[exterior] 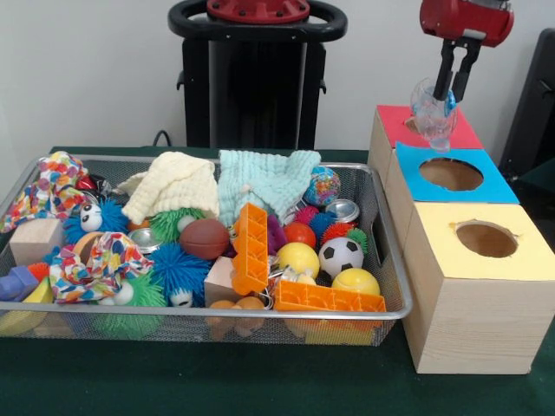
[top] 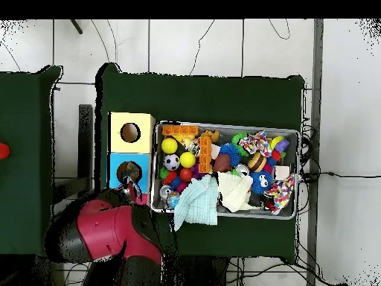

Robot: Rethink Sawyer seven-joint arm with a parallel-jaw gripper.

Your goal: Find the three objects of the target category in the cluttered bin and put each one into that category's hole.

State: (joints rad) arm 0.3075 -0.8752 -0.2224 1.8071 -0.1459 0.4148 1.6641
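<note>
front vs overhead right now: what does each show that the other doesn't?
Front only: the tool shut on a clear plastic bottle above the red box, and the boxes' wooden sides. Overhead only: the whole green table, floor cables, the arm from above covering the red box. Both: the wire bin of toys, the blue box and the yellow box.

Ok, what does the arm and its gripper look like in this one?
The arm has bulky, rounded red shells with black joint sections. The gripper has a red housing with a dark underside, from which two slim, straight black fingers extend. No cables are discernible on the arm or gripper.
</note>
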